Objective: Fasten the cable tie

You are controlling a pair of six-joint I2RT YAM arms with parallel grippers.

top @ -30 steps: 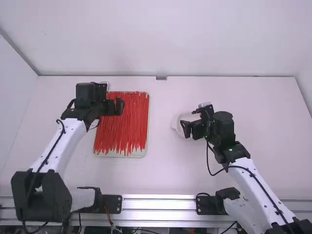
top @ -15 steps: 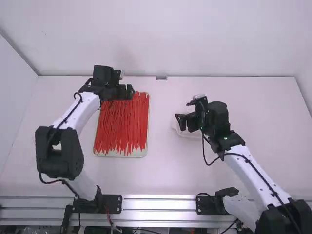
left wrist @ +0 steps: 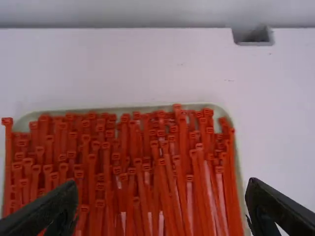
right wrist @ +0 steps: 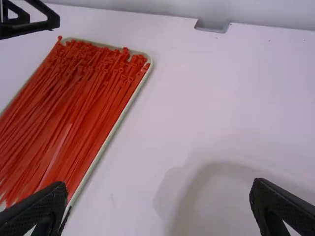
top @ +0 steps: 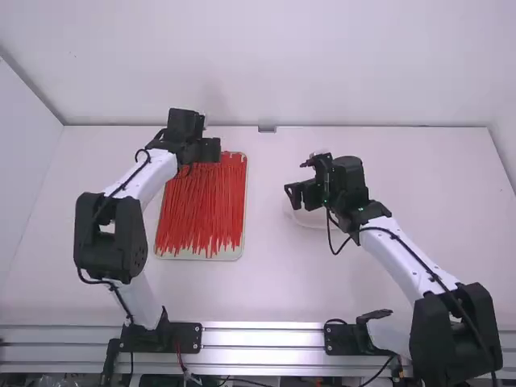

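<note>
High view: left tool spread over tray far end; right tool spread, well apart.

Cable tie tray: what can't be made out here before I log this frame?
- High view: the left pincer hides the far left corner of the tray; single cable ties are too small to separate.
- Left wrist view: the tray's near end is cut off by the picture's edge.
- High view: the pale patch beneath the right pincer is too faint to tell shadow from object.
</note>
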